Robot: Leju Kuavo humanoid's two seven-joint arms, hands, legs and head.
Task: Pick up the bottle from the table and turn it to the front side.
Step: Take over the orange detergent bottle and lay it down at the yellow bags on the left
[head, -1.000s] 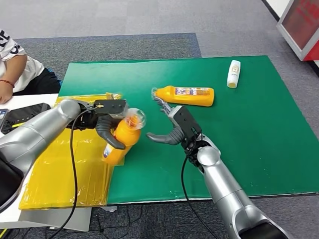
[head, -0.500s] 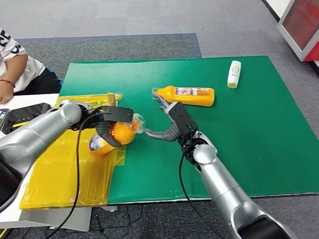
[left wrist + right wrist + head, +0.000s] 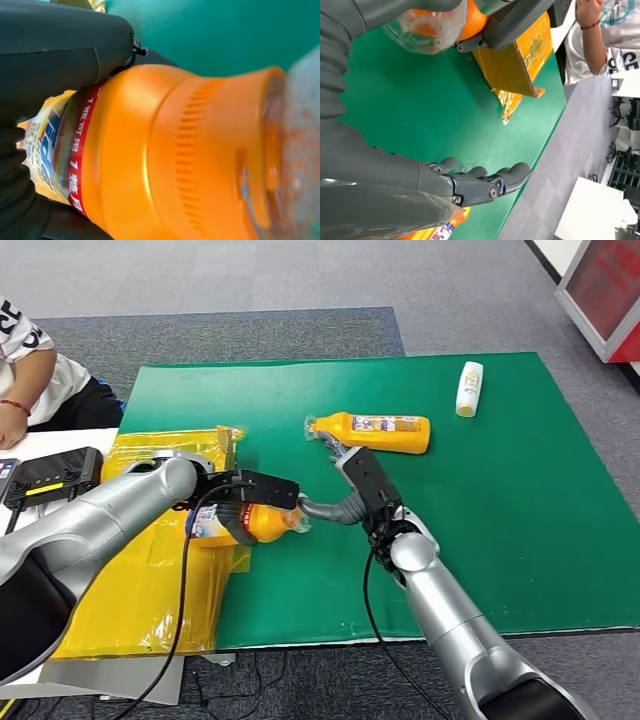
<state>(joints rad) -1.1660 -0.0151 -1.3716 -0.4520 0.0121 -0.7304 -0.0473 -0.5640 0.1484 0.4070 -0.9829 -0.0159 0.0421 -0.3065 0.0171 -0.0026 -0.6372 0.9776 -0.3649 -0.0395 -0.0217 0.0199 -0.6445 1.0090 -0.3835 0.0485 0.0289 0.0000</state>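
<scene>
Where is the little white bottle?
In the head view the white bottle lies by itself near the far right corner of the green mat, to the right of the orange bottle lying on the mat.

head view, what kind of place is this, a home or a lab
Probably a robot test lab or office, not a home: grey carpet floor, a green mat laid out as a work surface, and a seated person beside a black device.

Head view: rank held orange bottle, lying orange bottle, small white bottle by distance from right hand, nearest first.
From the right hand:
1. Held orange bottle, in the left hand, its clear cap at the right hand's thumb.
2. Lying orange bottle, on the green mat just beyond the right hand's fingers.
3. Small white bottle, far right corner of the mat.
</scene>
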